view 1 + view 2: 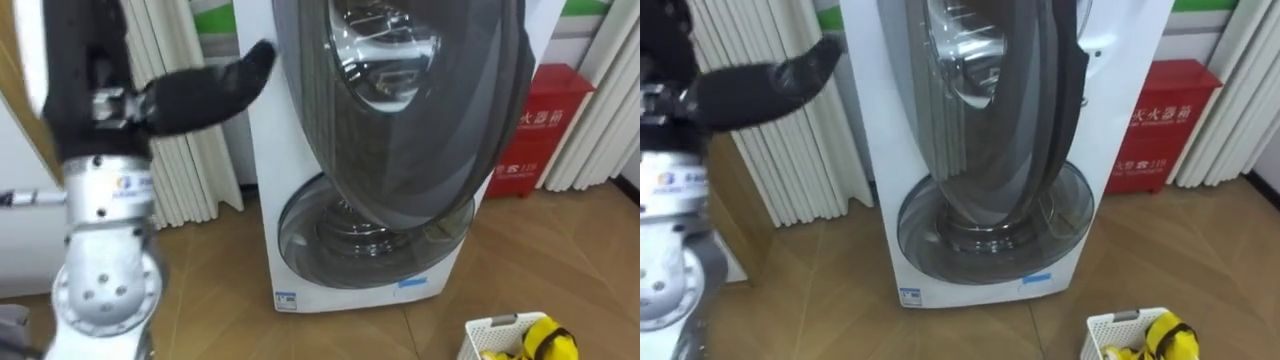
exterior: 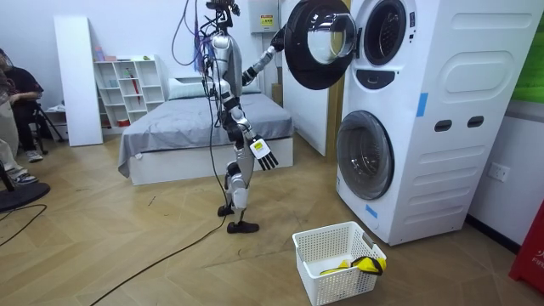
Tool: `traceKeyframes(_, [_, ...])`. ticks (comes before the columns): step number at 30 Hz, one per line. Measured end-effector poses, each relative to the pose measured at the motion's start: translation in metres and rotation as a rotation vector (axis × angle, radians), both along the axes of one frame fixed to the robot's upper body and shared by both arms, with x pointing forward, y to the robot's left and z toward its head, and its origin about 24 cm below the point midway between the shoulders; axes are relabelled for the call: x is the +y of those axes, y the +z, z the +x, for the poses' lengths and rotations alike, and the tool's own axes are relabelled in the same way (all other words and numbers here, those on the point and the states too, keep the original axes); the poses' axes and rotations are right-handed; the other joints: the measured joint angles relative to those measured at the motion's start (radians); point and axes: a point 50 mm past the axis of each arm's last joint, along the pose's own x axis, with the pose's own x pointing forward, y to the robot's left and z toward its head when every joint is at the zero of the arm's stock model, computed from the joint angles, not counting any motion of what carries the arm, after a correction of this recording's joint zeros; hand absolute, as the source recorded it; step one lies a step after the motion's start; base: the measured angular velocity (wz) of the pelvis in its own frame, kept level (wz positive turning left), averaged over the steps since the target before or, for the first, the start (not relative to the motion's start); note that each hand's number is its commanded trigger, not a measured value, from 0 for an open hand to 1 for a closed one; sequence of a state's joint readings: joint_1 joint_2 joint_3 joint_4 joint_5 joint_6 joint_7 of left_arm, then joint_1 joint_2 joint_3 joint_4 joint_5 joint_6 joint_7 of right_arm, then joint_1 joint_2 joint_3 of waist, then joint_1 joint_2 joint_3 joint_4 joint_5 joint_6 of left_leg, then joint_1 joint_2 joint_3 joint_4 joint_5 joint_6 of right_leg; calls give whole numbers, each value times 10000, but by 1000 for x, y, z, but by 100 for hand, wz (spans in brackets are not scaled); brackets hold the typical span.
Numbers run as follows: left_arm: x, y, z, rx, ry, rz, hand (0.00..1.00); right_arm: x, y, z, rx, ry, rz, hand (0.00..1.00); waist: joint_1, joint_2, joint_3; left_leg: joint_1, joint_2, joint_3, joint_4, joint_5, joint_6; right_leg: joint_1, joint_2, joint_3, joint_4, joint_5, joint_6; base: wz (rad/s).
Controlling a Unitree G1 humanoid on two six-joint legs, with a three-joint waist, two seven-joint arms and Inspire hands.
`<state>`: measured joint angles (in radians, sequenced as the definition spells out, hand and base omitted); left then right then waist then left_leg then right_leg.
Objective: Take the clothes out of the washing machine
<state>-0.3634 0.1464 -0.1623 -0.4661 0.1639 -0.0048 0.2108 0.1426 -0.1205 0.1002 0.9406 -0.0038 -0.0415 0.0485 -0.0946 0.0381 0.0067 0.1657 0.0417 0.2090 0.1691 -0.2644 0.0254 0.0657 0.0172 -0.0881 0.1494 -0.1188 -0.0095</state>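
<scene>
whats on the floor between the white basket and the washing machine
Nothing: bare wood floor between the basket and the washing machine, seen in the left eye view.

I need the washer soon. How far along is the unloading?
Done: the upper door stands open. In hand: the left hand is up at that door's edge, the right hand hangs open beside the robot. Left: reaching into the drum and lifting clothes out; the floor basket holds a yellow item.

A red cabinet (image 1: 545,120) stands at 2 o'clock, white curtains (image 1: 195,170) at 9, a white basket (image 1: 478,343) at 5.
</scene>
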Motion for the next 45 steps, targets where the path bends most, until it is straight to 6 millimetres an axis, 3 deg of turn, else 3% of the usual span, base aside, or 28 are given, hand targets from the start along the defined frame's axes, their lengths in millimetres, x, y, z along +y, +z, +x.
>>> traceKeyframes(3, [-21, 3, -3, 2, -1126, 733, 0, 3, 1, 8, -90, 252, 77, 0, -444, 69, -27, -43, 7, 15, 0, 0, 0, -14, 6, 50, -7, -1, 1, -7])
traceKeyframes(7, [-35, 2, -4, 64, -1834, 1076, 0, 3, -2, 10, 216, 539, 147, 0, -743, 126, 2, -19, 33, 77, 0, 0, 0, -53, 6, 62, -6, -1, 2, -4])
traceKeyframes(12, [-62, -18, 2, 1370, -3397, 1879, 0, 6, 1, 25, 159, 952, 218, 0, -1262, 195, 101, -153, 38, 81, 1, 0, 0, -171, 13, 55, -9, -1, 2, 1])
traceKeyframes(20, [-117, -62, -1, 4396, -8334, 2439, 0, -1, 1, 26, 276, 818, 112, 0, -1878, 401, 126, -178, 20, 129, 5, 22, 13, -153, 14, 184, -103, -3, 6, -2])
traceKeyframes(23, [-131, -82, -2, 5293, -9207, 3429, 0, -1, 2, 30, 178, 880, 54, 0, -2240, 493, 152, -199, -14, 129, 4, 23, 12, -172, 31, 294, -136, -5, 8, -10])
traceKeyframes(27, [-145, -95, -13, 5731, -10349, 4350, 0, 0, 3, 34, 100, 1000, -61, 0, -2364, 567, 130, -304, -10, 222, 6, 23, 11, -386, 141, 544, -104, -2, -1, -20])
traceKeyframes(31, [-148, -100, -16, 5978, -10834, 4385, 0, -1, 4, 37, 38, 1123, -132, 0, -2549, 568, 133, -340, 61, 236, -16, 23, 11, -505, 165, 572, -61, 0, -3, -9])
traceKeyframes(37, [-146, -109, -12, 6549, -10990, 4271, 0, -5, 5, 37, 32, 1077, -214, 0, -2538, 492, 182, -354, 65, 316, -32, 22, 11, -553, 180, 569, -83, 0, -4, -2])
traceKeyframes(41, [-138, -122, -3, 7267, -10784, 4152, 0, -4, 5, 36, 56, 1121, -80, 0, -2250, 377, 213, -401, 92, 432, -50, 22, 10, -710, 191, 586, 49, 2, -8, -7])
traceKeyframes(44, [-126, -134, 6, 7805, -10199, 4296, 0, -3, 5, 36, 91, 1240, 24, 0, -2054, 281, 180, -516, 91, 391, -50, 23, 9, -844, 191, 562, 93, 14, -27, 1])
traceKeyframes(45, [-119, -145, 10, 8271, -9843, 4305, 0, -3, 4, 35, 182, 1316, 39, 0, -1928, 127, 197, -498, 90, 393, -53, 23, 9, -826, 203, 567, 100, 22, -39, 0])
